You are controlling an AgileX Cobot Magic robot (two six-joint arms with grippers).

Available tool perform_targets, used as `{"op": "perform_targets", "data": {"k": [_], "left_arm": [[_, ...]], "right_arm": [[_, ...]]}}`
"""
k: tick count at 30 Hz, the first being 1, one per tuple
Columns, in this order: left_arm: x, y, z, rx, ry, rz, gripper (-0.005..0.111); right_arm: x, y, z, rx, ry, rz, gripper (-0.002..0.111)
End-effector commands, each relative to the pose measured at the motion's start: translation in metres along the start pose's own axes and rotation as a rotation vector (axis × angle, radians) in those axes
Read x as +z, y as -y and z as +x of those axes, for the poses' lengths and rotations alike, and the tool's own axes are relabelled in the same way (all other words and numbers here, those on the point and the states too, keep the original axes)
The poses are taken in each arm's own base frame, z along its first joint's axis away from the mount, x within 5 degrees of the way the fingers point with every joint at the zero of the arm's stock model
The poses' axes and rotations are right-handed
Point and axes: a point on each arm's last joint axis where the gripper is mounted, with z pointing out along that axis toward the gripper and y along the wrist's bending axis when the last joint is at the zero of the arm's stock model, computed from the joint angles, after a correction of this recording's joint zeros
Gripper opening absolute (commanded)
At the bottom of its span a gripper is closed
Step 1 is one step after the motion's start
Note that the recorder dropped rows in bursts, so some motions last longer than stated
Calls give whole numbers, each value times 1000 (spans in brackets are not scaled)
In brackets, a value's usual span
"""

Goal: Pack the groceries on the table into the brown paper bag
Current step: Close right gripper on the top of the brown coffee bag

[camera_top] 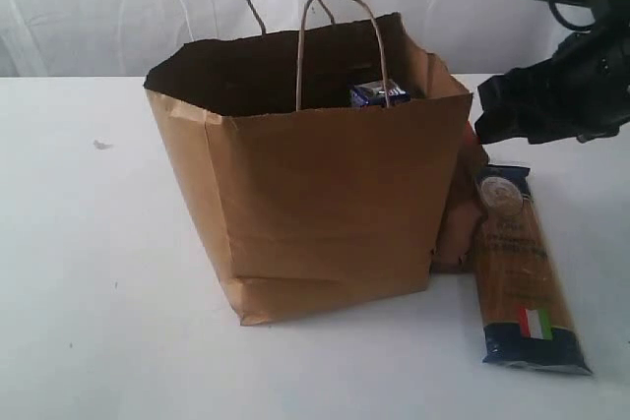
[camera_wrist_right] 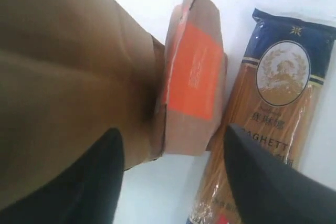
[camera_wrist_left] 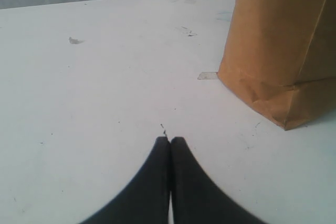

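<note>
hovering above the desk (camera_top: 98,292) just right of the brown paper bag (camera_top: 315,204), the right jaws stand apart with nothing between them, looking down on the two groceries not yet packed. the brown pouch with orange label (camera_wrist_right: 191,77) stands on edge, leaning against the bag's side wall. the spaghetti pack (camera_top: 527,272) lies flat on the desk just beside the pouch, seemingly touching it. the small blue-white carton (camera_top: 378,93) already shows inside the bag, near its rim. the crowding is the main hazard. a descent onto the pouch could drive one jaw into the soft paper wall, denting it or shoving the whole bag sideways, since nothing steadies the bag. the other jaw could land on the spaghetti pack and either trap its edge along with the pouch or skid it away. a nudge rather than a clean pinch would likely tip the pouch flat, making it harder to pick up. the spaghetti pack brings its own trouble. it looks long against the bag's height, so if it is gripped near one end it may droop, catch the rim or a cord handle, and drag the bag over. the left jaws are pressed together, low over the desk on the bag's other side and apart from it, so they offer no bracing as they stand.
</note>
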Motion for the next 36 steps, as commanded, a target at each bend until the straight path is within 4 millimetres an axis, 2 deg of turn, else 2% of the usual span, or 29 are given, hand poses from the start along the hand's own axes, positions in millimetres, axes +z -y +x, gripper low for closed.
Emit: {"op": "perform_targets", "data": {"k": [1, 11, 20, 23, 29, 36], "left_arm": [[0, 0, 0, -11, 4, 1, 0], [0, 0, 0, -11, 4, 1, 0], [0, 0, 0, -11, 4, 1, 0], [0, 0, 0, -11, 4, 1, 0], [0, 0, 0, -11, 4, 1, 0], [0, 0, 0, -11, 4, 1, 0]], "right_arm": [[15, 4, -2, -15, -4, -17, 52], [48, 12, -6, -7, -15, -40, 52], [78, 9, -12, -29, -45, -42, 51], [85, 10, -10, -25, -62, -43, 40], [85, 11, -12, -38, -55, -40, 1], [62, 4, -18, -88, 6, -41, 0]]}}
